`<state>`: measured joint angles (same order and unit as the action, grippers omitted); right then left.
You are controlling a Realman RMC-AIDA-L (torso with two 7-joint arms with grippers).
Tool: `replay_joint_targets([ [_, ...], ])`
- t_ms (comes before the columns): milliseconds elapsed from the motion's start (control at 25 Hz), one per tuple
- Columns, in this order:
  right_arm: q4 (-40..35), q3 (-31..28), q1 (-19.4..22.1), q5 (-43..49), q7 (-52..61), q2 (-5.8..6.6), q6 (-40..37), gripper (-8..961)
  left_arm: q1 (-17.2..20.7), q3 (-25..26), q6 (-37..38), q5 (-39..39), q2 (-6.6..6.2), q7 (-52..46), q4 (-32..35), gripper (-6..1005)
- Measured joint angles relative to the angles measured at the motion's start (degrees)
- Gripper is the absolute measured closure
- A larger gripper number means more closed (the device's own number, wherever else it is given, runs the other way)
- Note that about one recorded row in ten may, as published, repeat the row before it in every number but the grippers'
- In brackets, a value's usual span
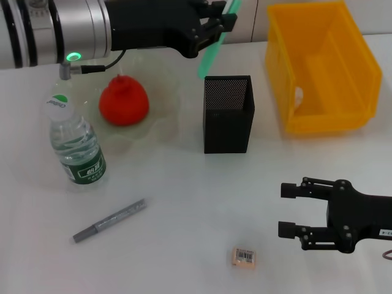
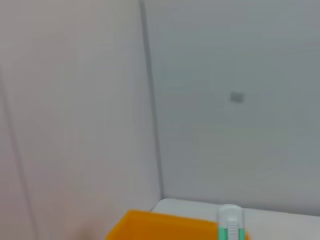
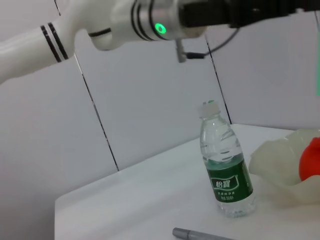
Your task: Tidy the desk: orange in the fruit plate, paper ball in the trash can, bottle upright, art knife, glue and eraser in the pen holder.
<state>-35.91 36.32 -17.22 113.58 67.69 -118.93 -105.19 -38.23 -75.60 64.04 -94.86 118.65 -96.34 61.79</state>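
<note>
L arm carrying green stick over pen holder; R arm idle.

I've got the left gripper [image 1: 214, 26] at 12 o'clock, fingers pinched on a slim green tool [image 1: 215, 44], likely the art knife, tilted, lower tip just above the back rim of the pen holder [image 1: 228, 114]. Right gripper [image 1: 293, 214] waits at 4 o'clock, jaws wide apart, holding nothing, w/ the eraser [image 1: 245, 256] near it at 6. Orange [image 1: 124, 101] sits in the fruit plate [image 1: 160, 131], bottle [image 1: 75, 142] upright at 9, trash can [image 1: 321, 67] at 2. Grey pen [image 1: 109, 220] lies at 7. Risk: tool is slanted, so if I let go now, it may hit the rim and fall outside or tip the holder.
</note>
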Motion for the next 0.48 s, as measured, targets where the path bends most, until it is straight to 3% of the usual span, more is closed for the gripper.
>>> replay_joint_targets([
  [200, -0.09, -0.08, -0.16, 0.05, 0.34, 0.01, 0.04, 190, -2.36, 0.72, -4.17, 1.88, 0.09, 2.33, -7.36, 803],
  [480, 0.07, -0.32, -0.21, 0.10, 0.34, 0.02, 0.16, 190, -2.47, -0.59, -6.41, 6.49, 0.35, 4.78, -10.74, 802],
])
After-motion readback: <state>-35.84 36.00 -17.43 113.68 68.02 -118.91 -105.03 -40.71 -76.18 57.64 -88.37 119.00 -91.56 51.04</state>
